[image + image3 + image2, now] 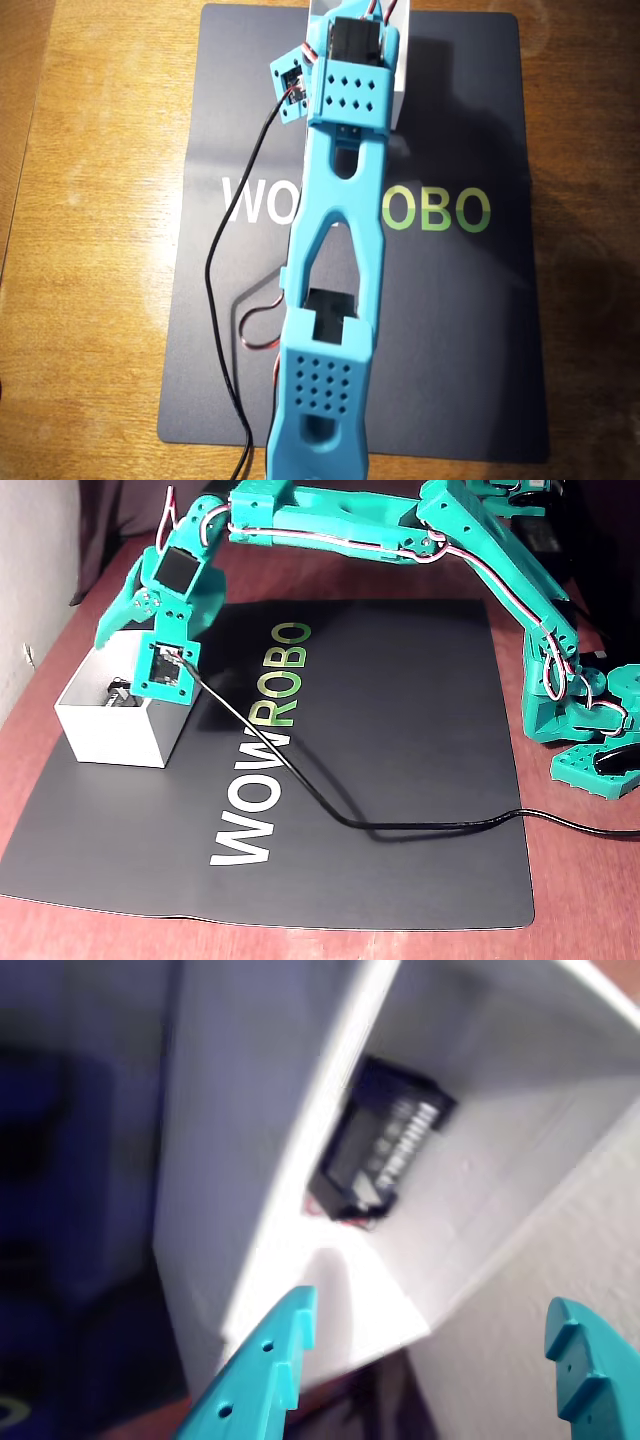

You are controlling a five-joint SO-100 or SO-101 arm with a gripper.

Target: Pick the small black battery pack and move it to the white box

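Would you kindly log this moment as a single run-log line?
phase: release done | battery pack: lying inside white box | gripper: open, empty, above box | box: at edge of black mat

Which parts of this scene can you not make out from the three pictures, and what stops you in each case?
- Small black battery pack with white lettering: wrist view is blurred, so the lettering is unreadable.
- Square white cardboard box: overhead view, mostly covered by the light-blue plastic arm.
- Black mat's printed word: overhead view, middle letters hidden by the arm.
- Hand: wrist view, cut off by the bottom edge; only its two open fingertips show.
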